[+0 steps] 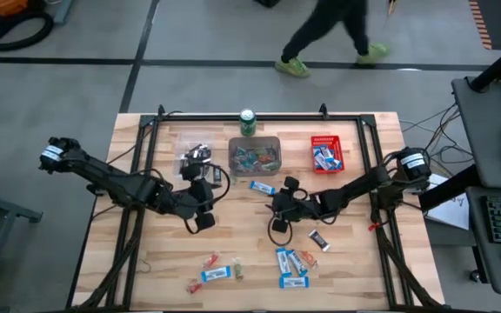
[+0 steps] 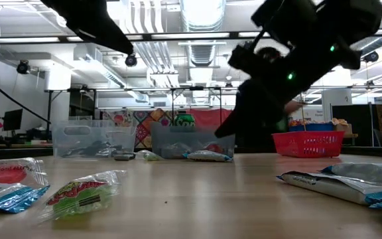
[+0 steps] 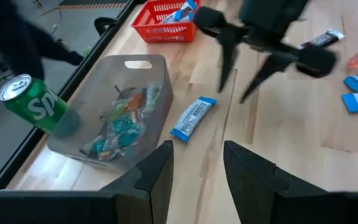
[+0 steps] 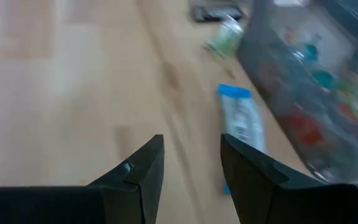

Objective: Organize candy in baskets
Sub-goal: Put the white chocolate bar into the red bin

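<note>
Three baskets stand along the far side: a clear one (image 1: 197, 161), a grey one (image 1: 255, 155) holding small colourful candy, and a red slotted one (image 1: 327, 152) holding blue-and-white bars. A blue-and-white bar (image 1: 262, 187) lies flat on the table just in front of the grey basket. My right gripper (image 4: 191, 168) is open and hangs low over the table beside this bar (image 4: 241, 124), touching nothing. My left gripper (image 3: 197, 168) is open and empty, above the table in front of the clear basket, facing the grey basket (image 3: 117, 106) and the right gripper (image 3: 238, 81).
A green can (image 1: 248, 122) stands at the far edge behind the grey basket. A dark bar (image 1: 320, 237), blue bars (image 1: 291, 265) and red and green pieces (image 1: 220, 268) lie near the front edge. A person walks on the floor beyond the table.
</note>
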Robot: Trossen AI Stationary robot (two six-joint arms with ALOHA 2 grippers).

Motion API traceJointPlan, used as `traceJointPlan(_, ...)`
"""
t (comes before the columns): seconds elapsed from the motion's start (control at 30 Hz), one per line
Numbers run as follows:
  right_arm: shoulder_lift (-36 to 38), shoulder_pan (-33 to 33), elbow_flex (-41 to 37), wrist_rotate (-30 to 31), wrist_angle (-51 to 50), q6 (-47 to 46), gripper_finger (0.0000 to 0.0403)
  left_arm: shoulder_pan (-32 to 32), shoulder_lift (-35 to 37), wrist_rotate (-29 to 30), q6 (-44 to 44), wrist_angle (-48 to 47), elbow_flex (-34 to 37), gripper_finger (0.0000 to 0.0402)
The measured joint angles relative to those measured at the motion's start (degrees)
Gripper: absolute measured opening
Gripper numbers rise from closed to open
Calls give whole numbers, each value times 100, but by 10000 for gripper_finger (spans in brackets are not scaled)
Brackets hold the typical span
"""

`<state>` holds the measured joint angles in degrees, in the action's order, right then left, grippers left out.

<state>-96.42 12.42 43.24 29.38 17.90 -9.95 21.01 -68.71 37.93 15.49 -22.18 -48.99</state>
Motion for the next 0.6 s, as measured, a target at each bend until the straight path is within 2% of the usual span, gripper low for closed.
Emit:
traceJointPlan(0.2,-9,-273,-316,60,247,0,148,1,0,39,0,25,2,125)
traceJointPlan(0.37,-57,-395,-606,58,948,3,148,1,-9,175,-78,277,14,125)
traceJointPlan(0.6,-655,-532,-701,30,1821,-52,148,1,-308,203,-483,906,59,125)
